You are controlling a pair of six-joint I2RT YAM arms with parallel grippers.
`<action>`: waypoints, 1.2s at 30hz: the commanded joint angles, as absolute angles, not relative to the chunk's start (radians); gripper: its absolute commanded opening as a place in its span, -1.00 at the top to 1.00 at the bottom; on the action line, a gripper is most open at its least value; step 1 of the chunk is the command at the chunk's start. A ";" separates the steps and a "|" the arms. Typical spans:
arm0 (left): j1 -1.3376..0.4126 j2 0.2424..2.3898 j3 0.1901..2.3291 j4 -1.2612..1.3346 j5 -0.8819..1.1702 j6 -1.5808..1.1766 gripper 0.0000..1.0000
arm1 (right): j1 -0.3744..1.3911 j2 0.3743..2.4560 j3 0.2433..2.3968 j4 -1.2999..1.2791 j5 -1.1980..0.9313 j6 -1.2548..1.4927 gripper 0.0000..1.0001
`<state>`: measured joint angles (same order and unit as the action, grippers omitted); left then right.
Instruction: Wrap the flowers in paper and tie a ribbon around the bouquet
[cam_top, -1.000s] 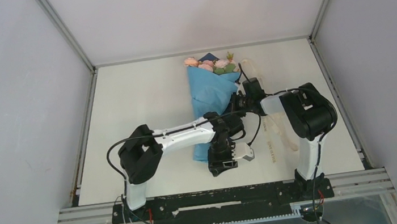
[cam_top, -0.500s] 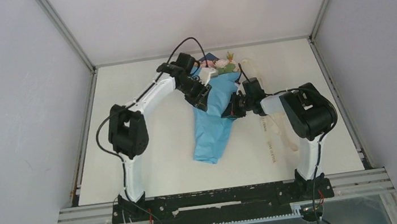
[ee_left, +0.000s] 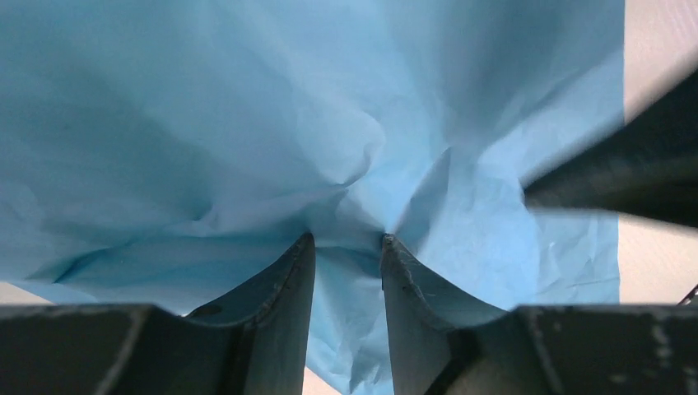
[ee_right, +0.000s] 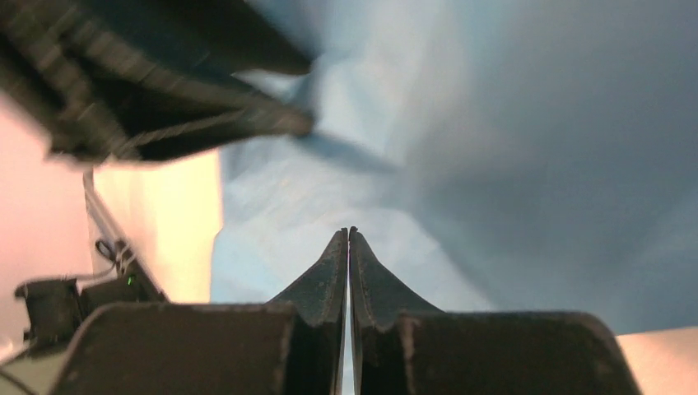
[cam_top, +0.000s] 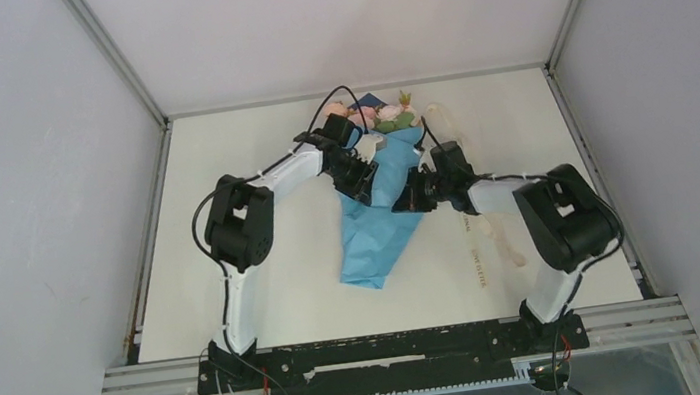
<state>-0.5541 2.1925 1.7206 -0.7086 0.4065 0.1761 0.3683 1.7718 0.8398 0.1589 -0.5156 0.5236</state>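
The bouquet lies on the table with its flowers [cam_top: 371, 112] toward the far edge. Its light-blue paper [cam_top: 373, 250] narrows to a cone toward me. My left gripper [cam_top: 365, 180] bears on the cone's upper left. In the left wrist view my left gripper [ee_left: 347, 239] is shut on a gathered fold of the paper [ee_left: 247, 123], and creases run out from both tips. My right gripper [cam_top: 405, 198] meets the cone's right side. In the right wrist view my right gripper [ee_right: 347, 230] is shut, with its tips against the paper [ee_right: 461, 148] and nothing visible between them. The ribbon [cam_top: 479, 267] lies to the right.
The cream ribbon snakes along the table under my right arm, from beside the flowers toward the near edge. The grey enclosure walls [cam_top: 43, 195] and a metal frame border the white table [cam_top: 240, 151] on three sides.
My left arm swung from the cone's near end up to its upper part, and its jaws narrowed onto the paper. My right arm's elbow shifted right while its gripper stayed at the cone.
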 commanded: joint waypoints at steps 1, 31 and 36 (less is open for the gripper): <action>-0.548 2.183 1.667 -0.665 0.407 0.138 0.19 | 0.478 1.611 0.732 0.313 -0.566 0.481 0.81; -0.518 2.166 1.656 -0.651 0.416 0.107 0.11 | 0.362 1.109 0.552 -0.434 -0.107 0.526 0.31; -0.520 2.160 1.647 -0.645 0.424 0.101 0.11 | 0.222 1.097 0.549 -0.530 -0.019 0.511 -0.43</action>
<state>-0.5289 2.1880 1.6810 -0.6559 0.4385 0.1108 0.2878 1.0870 0.5339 -0.3599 -0.1410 0.5266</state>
